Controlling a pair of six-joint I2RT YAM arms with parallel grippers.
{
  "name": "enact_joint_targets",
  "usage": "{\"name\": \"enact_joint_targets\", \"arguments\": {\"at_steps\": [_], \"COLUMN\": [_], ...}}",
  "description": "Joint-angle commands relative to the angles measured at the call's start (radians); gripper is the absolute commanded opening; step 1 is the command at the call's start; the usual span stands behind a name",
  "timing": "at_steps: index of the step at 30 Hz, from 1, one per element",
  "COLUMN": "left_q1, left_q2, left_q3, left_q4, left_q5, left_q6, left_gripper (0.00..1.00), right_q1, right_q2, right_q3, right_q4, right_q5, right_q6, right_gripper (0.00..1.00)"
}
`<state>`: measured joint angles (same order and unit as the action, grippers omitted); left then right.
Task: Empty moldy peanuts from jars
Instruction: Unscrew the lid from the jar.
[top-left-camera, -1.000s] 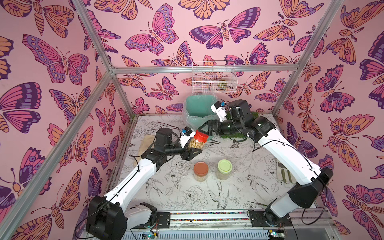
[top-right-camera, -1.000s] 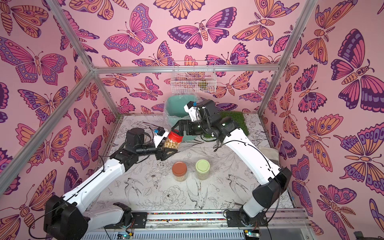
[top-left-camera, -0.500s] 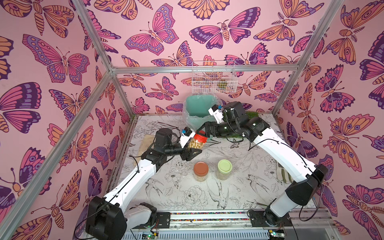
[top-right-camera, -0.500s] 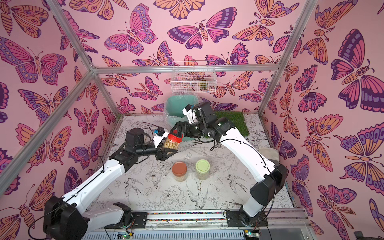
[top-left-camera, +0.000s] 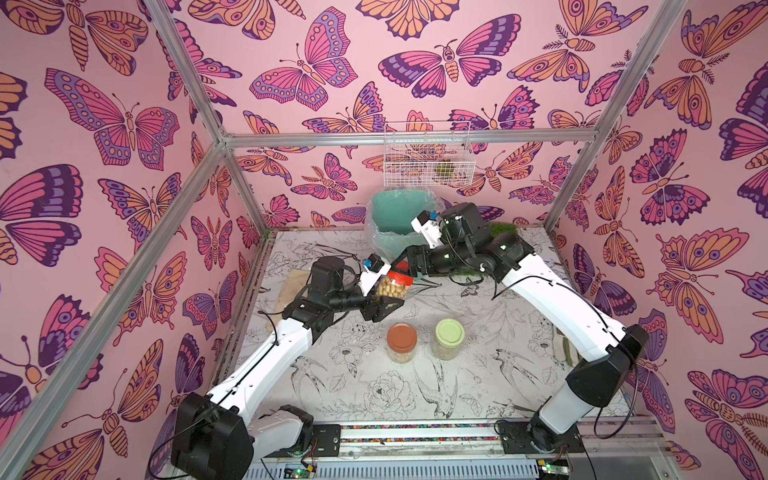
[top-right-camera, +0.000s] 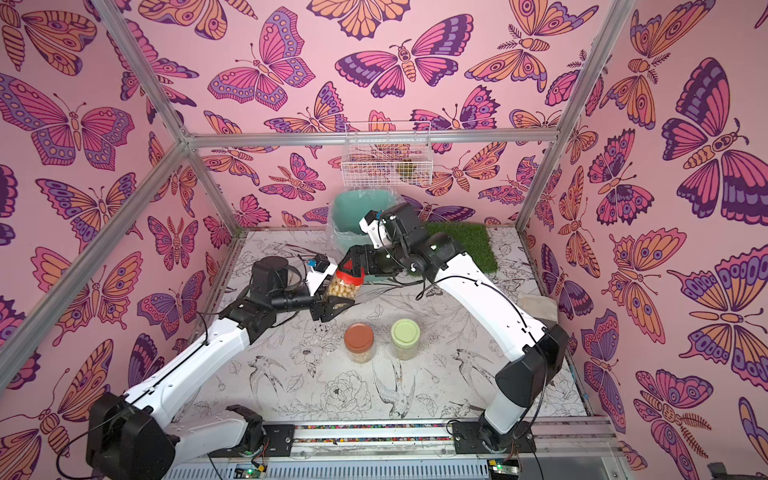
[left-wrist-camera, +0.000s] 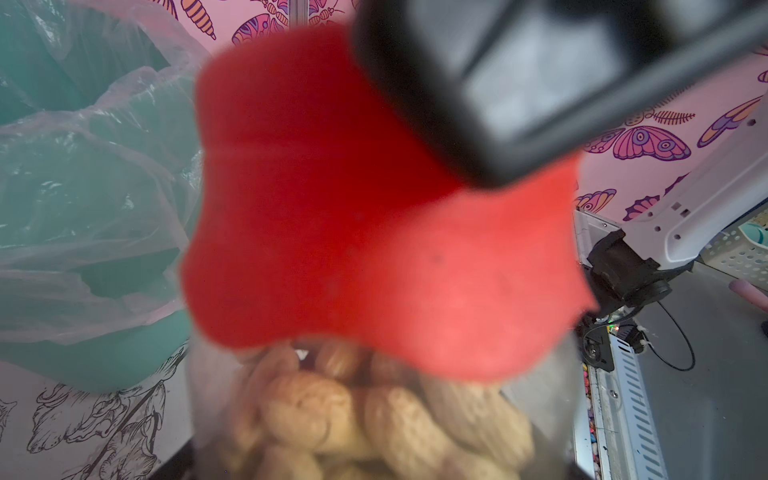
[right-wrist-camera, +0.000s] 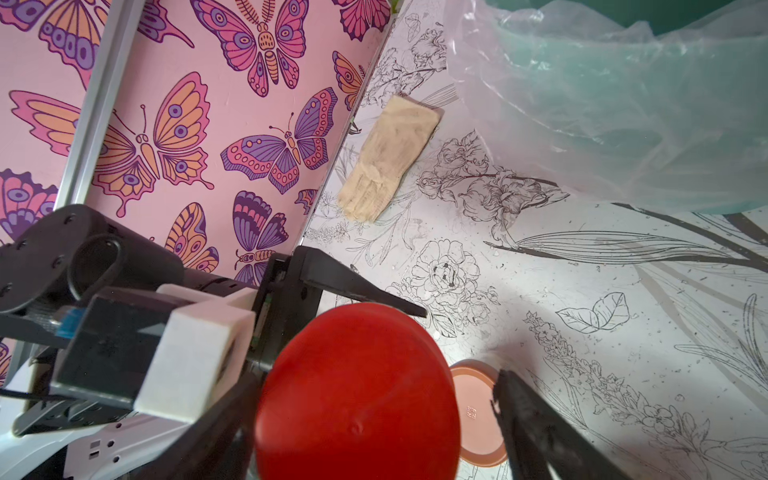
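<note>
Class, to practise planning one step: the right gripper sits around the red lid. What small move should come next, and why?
Probably close the right gripper on the red lid: its open jaws straddle it, a gap showing on one side, while the left gripper holds the peanut jar aloft.

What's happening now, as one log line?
left gripper: shut on red-lidded jar | right gripper: open around red lid | brown-lidded jar, green-lidded jar: standing closed

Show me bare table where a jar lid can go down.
Bare table: between the brown-lid jar, the green-lid jar and the front rail. Crowded: by the teal bin, where the left gripper and right gripper meet at the red-lid jar.
</note>
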<state>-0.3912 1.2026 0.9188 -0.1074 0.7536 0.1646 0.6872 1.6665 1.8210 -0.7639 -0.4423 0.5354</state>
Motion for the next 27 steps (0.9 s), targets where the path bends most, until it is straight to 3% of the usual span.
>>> {"name": "enact_joint_targets", "arguments": {"at_steps": [1, 6, 11, 14, 23, 27], "left_q1": [0.005, 0.005, 0.005, 0.005, 0.005, 0.005], "left_q2": [-0.013, -0.008, -0.006, -0.005, 0.0, 0.0], "left_q3": [-0.008, -0.008, -0.004, -0.001, 0.005, 0.008], "left_q4": [0.013, 0.012, 0.012, 0.011, 0.006, 0.002], "left_q5": [0.004, 0.006, 0.012, 0.021, 0.047, 0.049], "left_q6": [0.004, 0.004, 0.001, 0.0, -0.005, -0.007], "left_gripper": [0.0, 0.0, 0.0, 0.0, 0.0, 0.0], "right_q1": [0.005, 0.005, -0.012, -0.041, -0.065, -0.077], "right_q2": [0.017, 0.028, 0.029, 0.028, 0.026, 0.019], "right_q3": [0.036, 0.065, 0.08, 0.061, 0.048, 0.033], "right_q4": [-0.039, -0.072, -0.101, -0.089, -0.143, -0.156], "right_q5": [0.005, -0.017, -0.049, -0.146, -0.25, -0.282], "right_q6": [-0.031, -0.069, -0.192, -0.295, -0.757, -0.914], "right_gripper": [0.83, 0.71, 0.52, 0.42, 0.15, 0.15]}}
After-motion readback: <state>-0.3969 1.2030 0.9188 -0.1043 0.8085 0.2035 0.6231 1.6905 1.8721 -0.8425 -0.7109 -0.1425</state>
